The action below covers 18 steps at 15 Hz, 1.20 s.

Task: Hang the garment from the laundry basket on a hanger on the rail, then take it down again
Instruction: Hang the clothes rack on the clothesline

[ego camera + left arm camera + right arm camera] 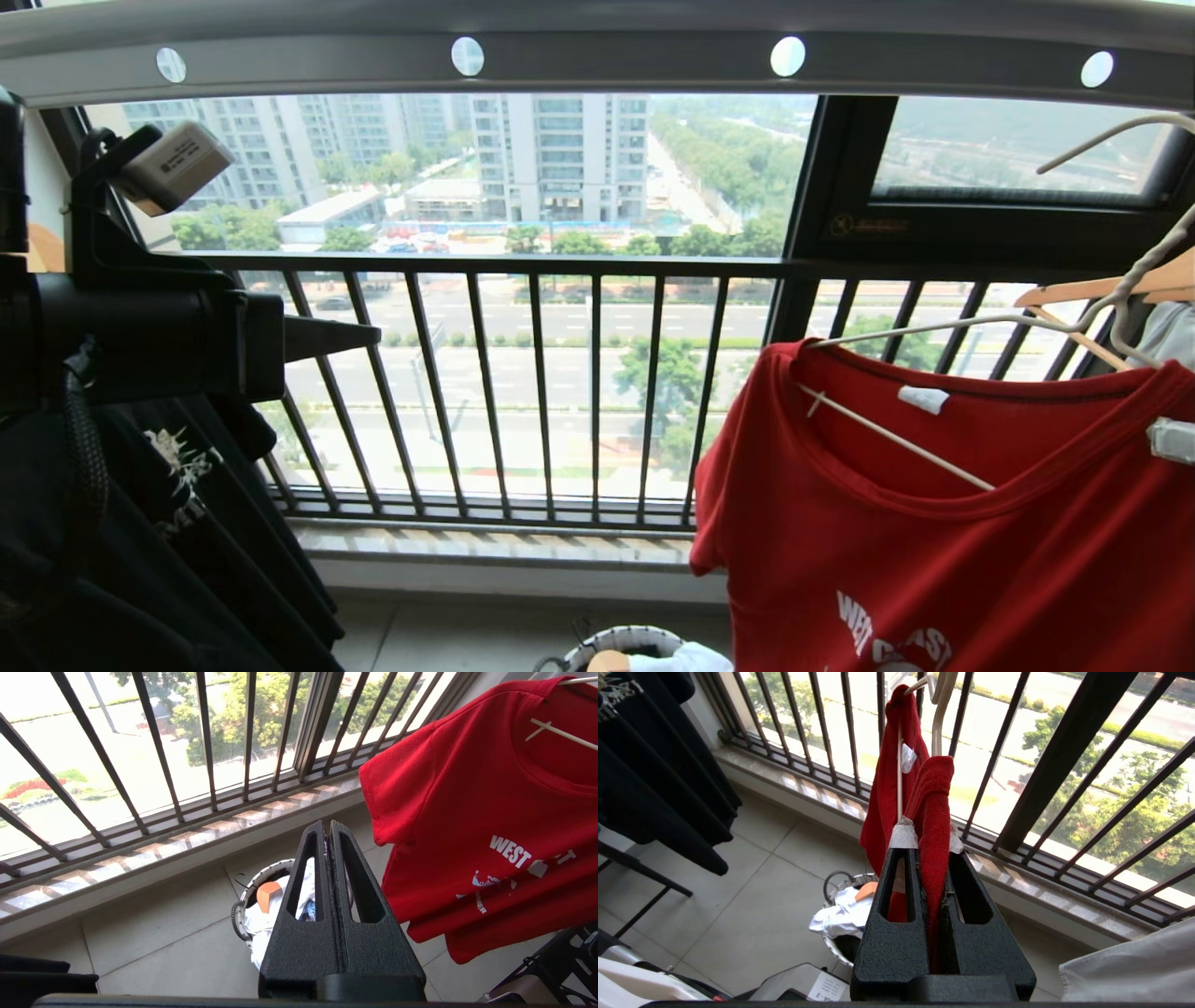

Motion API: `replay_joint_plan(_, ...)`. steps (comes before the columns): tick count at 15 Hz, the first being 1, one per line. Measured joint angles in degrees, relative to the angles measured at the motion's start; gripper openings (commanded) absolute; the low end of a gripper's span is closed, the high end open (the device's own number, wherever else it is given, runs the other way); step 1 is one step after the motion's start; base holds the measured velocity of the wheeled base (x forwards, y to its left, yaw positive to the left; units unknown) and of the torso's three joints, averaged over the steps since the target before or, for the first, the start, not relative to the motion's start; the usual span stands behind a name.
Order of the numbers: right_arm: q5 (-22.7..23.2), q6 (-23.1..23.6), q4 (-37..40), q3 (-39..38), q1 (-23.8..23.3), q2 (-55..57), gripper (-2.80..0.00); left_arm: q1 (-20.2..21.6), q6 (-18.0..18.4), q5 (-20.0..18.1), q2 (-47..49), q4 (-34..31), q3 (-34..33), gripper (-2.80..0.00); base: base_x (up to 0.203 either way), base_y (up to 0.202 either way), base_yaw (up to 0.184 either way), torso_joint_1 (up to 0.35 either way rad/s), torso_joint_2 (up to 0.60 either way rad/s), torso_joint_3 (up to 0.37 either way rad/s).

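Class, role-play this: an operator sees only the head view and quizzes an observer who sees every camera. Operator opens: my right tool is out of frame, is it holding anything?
Observer: Yes. The right tool is shut on the red T-shirt at its shoulder.
Operator: And the left tool?
Observer: The left tool is shut and empty.
Operator: What is in the laundry basket?
Observer: White cloth and something orange.

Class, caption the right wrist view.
Right hand shut on red T-shirt and white hanger, above laundry basket.
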<state>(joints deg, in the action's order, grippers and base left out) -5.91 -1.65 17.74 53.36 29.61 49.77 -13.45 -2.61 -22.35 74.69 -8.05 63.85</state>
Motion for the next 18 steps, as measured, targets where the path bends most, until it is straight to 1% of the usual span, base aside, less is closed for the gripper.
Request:
replay_joint_plan(2,-0.06,-0.87,-0.01,-0.02,-0.08,0.02,-2.80,0.00,0.00,-0.03,-0.02,0.00,-0.05,-2.80,0.000,0.000,0.000,0.000,0.00,0.000)
replay_joint_plan(6,0.23,-1.19,-0.80,0.13,-0.06,1.84,-2.80,0.00,0.19,-0.04,-0.13,0.00,-0.05,-2.80,0.000,0.000,0.000,0.000,0.00,0.000)
replay_joint_plan(9,0.42,-1.24,-6.36,0.22,0.95,5.59,-2.80,0.00,1.71,-0.04,-0.49,-0.07,-0.51,-2.80,0.000,0.000,0.000,0.000,0.00,0.000)
replay_joint_plan(12,0.38,-1.68,-10.46,0.22,4.54,9.66,-2.80,0.00,2.06,0.00,-0.68,-0.05,-1.01,-2.80,0.000,0.000,0.000,0.000,0.00,0.000)
replay_joint_plan(14,-0.32,-3.64,-15.43,0.24,7.39,13.15,-2.80,-0.02,2.99,-0.02,-0.83,0.00,-1.60,-2.80,0.000,0.000,0.000,0.000,0.00,0.000)
replay_joint_plan(16,-3.33,-4.26,-20.20,0.28,10.07,16.02,-2.80,-0.06,5.05,-0.02,-0.77,0.00,-2.32,-2.80,0.000,0.000,0.000,0.000,0.00,0.000)
replay_joint_plan(17,-4.62,-4.46,-21.84,0.26,11.08,17.16,-2.80,-0.09,5.28,-0.02,-0.55,0.00,-2.39,-2.80,0.000,0.000,0.000,0.000,0.00,0.000)
replay_joint_plan(18,-4.92,-4.61,-23.15,0.12,11.65,18.19,-2.80,-0.11,5.41,-0.04,-0.28,0.17,-2.37,-2.80,0.000,0.000,0.000,0.000,0.00,0.000)
